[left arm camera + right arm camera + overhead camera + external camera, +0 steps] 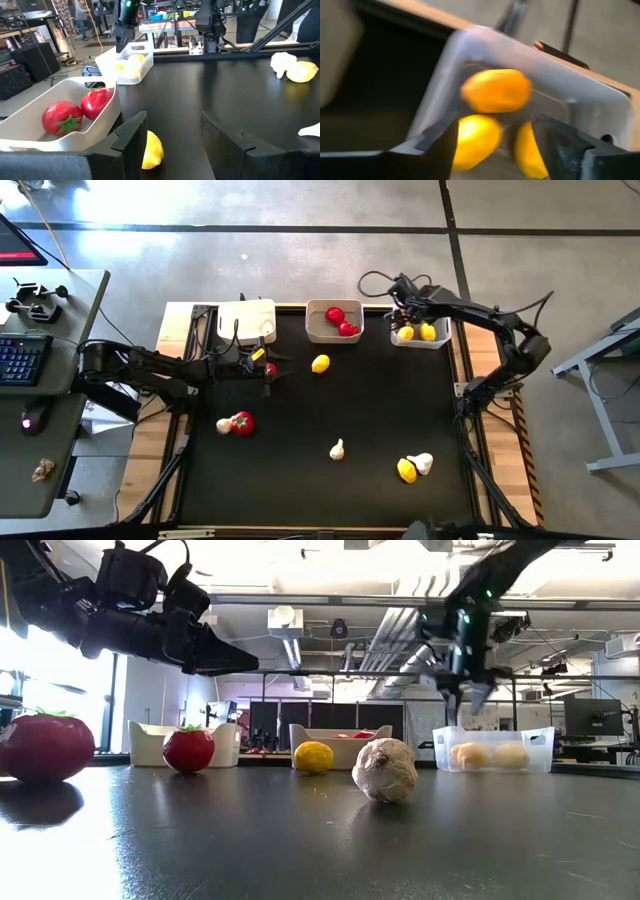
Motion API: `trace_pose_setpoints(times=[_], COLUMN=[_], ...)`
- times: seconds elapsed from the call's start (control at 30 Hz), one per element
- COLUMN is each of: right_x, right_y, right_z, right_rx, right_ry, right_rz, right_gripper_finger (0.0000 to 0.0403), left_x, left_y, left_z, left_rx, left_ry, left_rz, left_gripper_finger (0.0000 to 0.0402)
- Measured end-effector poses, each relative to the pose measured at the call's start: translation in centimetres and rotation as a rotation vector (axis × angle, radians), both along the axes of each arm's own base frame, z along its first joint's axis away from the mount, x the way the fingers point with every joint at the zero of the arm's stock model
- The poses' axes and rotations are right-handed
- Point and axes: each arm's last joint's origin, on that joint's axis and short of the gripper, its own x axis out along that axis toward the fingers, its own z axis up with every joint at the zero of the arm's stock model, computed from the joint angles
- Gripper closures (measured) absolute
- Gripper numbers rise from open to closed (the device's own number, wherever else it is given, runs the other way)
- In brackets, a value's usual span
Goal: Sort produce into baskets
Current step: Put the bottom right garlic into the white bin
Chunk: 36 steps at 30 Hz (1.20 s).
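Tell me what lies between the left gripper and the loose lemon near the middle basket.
Nothing: in the high view, bare black mat separates the left gripper from the lemon. The left wrist view shows the lemon just past its open fingers.

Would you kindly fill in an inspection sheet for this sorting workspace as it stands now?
Surface: black table mat, wooden edging at the sides.
Job's things: white basket holds a garlic bulb; middle basket holds tomatoes; clear basket holds lemons. Loose on the mat: one lemon, a tomato under the left gripper, a tomato beside a garlic bulb, a lone garlic bulb, a lemon-and-garlic pair.
Clutter: nothing seen on the mat.
Grippers: left pincer open, low over the mat facing the loose lemon; right pincer open above the clear basket.
Cables: black cable looped behind the right arm.
Surroundings: desk with keyboard on the left; concrete floor.
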Motion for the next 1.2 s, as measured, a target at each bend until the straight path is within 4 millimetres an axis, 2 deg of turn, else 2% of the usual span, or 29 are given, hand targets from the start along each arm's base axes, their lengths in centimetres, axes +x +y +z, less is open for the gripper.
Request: trace_pose_setpoints(times=[0.2, 0.37, 0.43, 0.57, 0.67, 0.8, 0.9, 1.03, 1.2], right_x=[3.9, 6.6, 7.4, 8.2, 8.2, 7.9, 7.3, 6.5, 5.5], right_y=[4.3, 9.9, 12.3, 16.8, 19.9, 23.4, 25.4, 27.7, 30.2], right_z=[2.4, 2.6, 2.4, 1.7, 1.5, 1.3, 1.3, 1.2, 1.2], right_rx=[0.027, 0.055, 0.074, 0.125, 0.173, 0.293, 0.344, 0.431, 0.545], right_ry=[0.008, 0.008, -0.003, -0.025, -0.020, -0.025, -0.007, 0.010, 0.022], right_rz=[0.212, 0.359, 0.406, 0.497, 0.556, 0.642, 0.617, 0.610, 0.556], right_gripper_finger=[0.0281, 0.0382, 0.0396, 0.0384, 0.0393, 0.0398, 0.0386, 0.0345, 0.0258], left_x=[0.0, 0.0, 0.0, 0.0, 0.0, 0.0, 0.0, 0.0, -0.1], left_y=[0.0, 0.0, 0.0, 0.0, 0.0, 0.0, 0.0, 0.0, 0.0], left_z=[0.0, 0.0, 0.0, 0.1, 0.0, -0.2, -0.3, -0.3, -0.3], left_rx=[0.025, 0.046, 0.048, 0.064, 0.062, 0.040, 0.033, 0.018, 0.009], left_ry=[0.004, 0.005, 0.004, 0.004, 0.007, 0.025, 0.039, 0.039, 0.040], left_rz=[-0.004, -0.006, -0.006, -0.007, -0.007, -0.009, -0.009, -0.007, -0.004], left_gripper_finger=[0.0232, 0.0232, 0.0232, 0.0232, 0.0232, 0.0232, 0.0232, 0.0232, 0.0232])
